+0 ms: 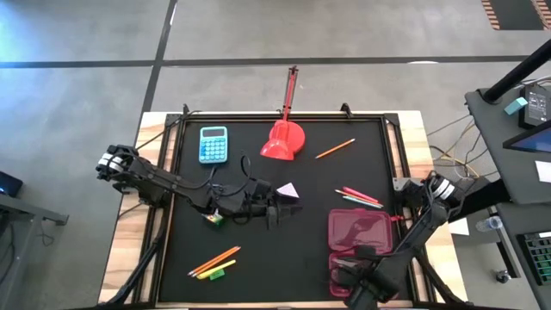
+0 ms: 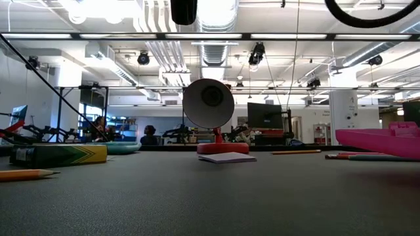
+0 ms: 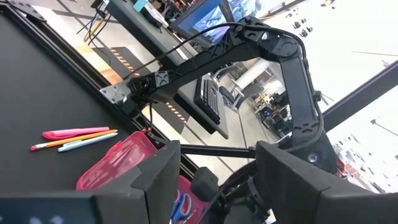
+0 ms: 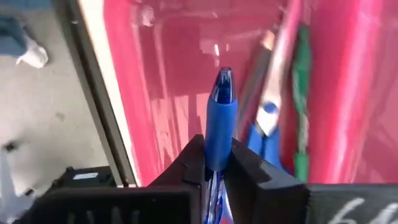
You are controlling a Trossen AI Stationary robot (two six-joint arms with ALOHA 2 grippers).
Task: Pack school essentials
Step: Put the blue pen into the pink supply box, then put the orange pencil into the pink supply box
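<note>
One blue pen (image 4: 219, 118) sat pinched between the right gripper's (image 4: 214, 163) jaws over the pink case (image 1: 357, 231), which held one blue-handled scissors (image 4: 266, 134) and a green pen (image 4: 302, 93), while the left gripper (image 1: 274, 211) hung mid-table, jaws spread.

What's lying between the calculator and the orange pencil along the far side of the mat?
In the high view, only the red lamp sits between the calculator and the orange pencil.
</note>
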